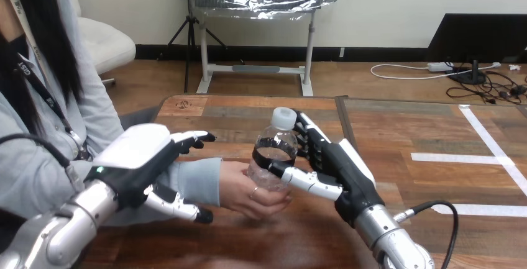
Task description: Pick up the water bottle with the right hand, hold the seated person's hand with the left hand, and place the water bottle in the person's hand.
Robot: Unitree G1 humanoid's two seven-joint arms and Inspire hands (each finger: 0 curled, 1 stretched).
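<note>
A clear water bottle (274, 155) with a white cap stands upright over the middle of the wooden table (398, 126). My right hand (349, 177) is open around it, thumb across its front and fingers behind it. The person's hand (243, 196) reaches in from the left, palm up, and cups the bottle's base with its fingers round the bottom. My left hand (133, 157) hangs open by the person's grey-sleeved forearm (197, 181), fingers pointing toward the bottle and thumb below them.
White tape lines (481, 133) cross the table's right part. The person sits at the table's left edge, forearm laid across the near left corner.
</note>
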